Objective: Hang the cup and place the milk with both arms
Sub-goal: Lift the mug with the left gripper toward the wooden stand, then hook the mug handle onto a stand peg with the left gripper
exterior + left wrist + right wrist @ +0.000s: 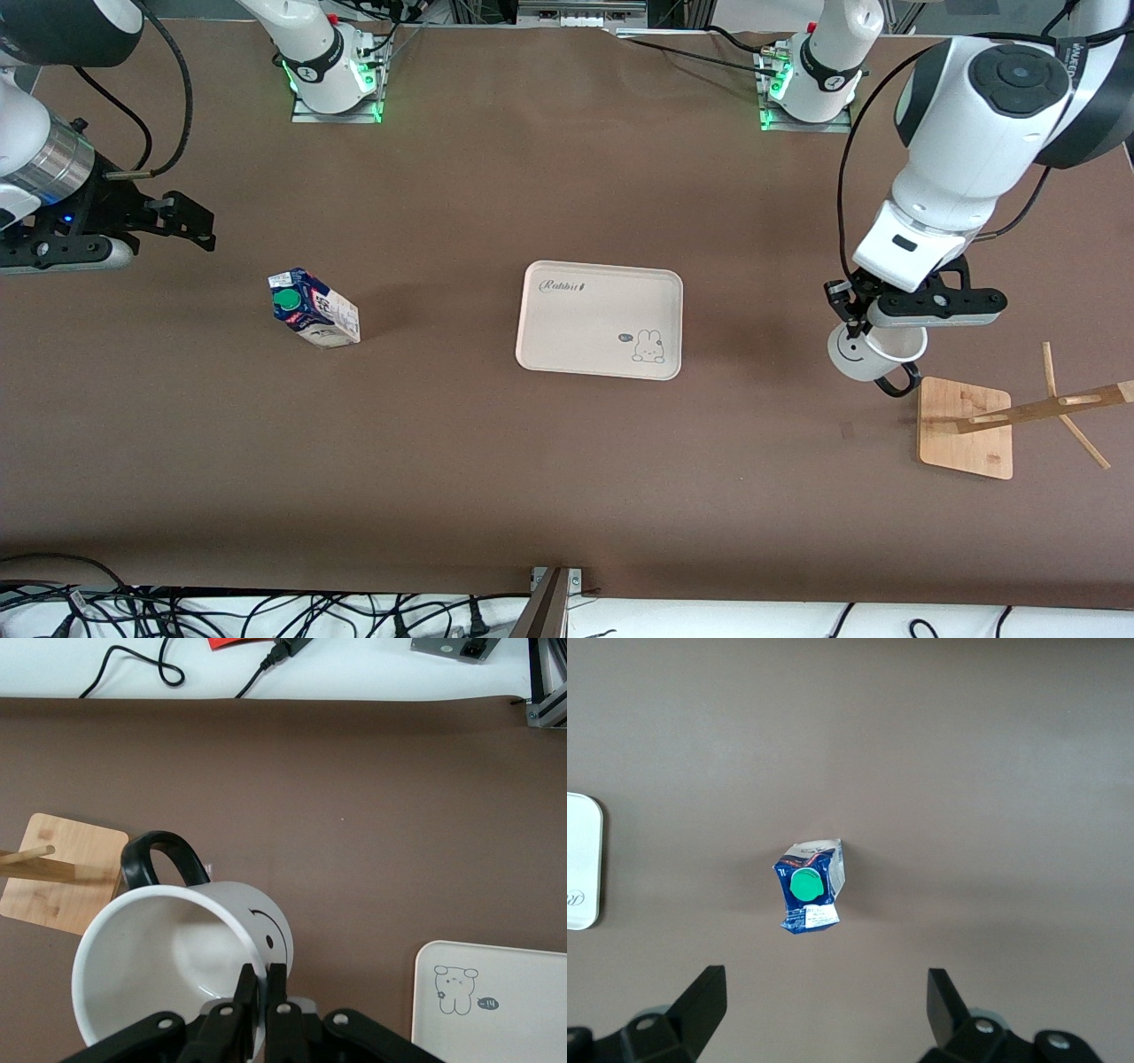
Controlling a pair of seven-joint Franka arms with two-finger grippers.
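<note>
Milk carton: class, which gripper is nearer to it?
Right. The open right gripper hangs above the table beside the milk carton. The left gripper holds the cup near the rack at the left arm's end.

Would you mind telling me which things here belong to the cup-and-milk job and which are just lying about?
Belonging to the job:
- cup, gripped at its rim by the left gripper
- milk, standing on the table
- wooden rack, beside the cup
- tray
- right gripper, open, waiting

Lying about:
- cables along the table edge nearest the front camera
</note>
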